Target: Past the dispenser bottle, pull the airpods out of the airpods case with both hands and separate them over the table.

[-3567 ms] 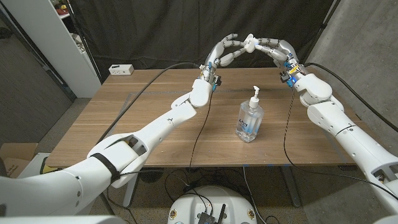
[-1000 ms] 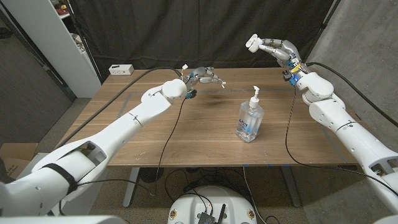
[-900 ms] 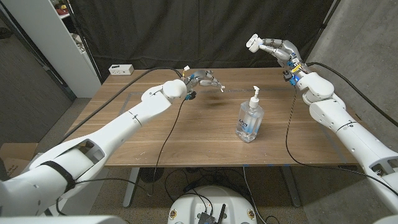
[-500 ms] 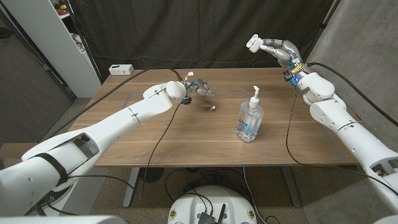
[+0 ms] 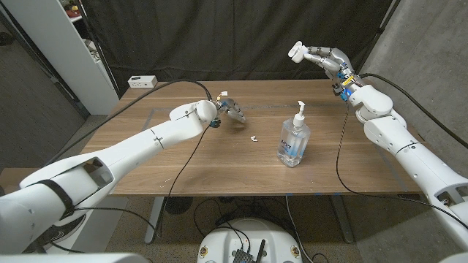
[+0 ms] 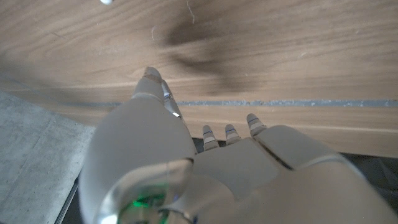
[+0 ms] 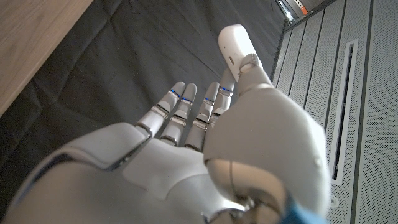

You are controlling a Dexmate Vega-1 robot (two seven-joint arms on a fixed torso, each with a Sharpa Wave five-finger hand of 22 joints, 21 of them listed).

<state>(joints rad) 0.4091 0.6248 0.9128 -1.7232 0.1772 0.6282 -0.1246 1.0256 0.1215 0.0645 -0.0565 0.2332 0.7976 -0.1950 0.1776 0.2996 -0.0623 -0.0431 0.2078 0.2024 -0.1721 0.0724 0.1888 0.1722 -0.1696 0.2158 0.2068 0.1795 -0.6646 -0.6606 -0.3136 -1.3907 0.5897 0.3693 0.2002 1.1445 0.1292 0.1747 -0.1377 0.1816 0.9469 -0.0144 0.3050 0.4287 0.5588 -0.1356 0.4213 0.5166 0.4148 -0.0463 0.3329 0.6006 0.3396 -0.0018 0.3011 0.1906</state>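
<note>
Right hand (image 5: 325,57) held the one airpods case (image 5: 296,50) pinched at its fingertips, raised above the table's (image 5: 183,172) far edge beyond the single dispenser bottle (image 5: 293,136). One white airpod (image 5: 254,136) lay loose on the wood just left of the bottle; left hand (image 5: 230,108) hovered low near it, but I couldn't tell from the head or wrist view whether its fingers held anything. Judgement: keep the case steady and high, check whether a second airpod is in the left hand, and set it down well apart from the first.

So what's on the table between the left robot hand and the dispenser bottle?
In the head view, one small white airpod lies between the left robot hand and the dispenser bottle.
</note>
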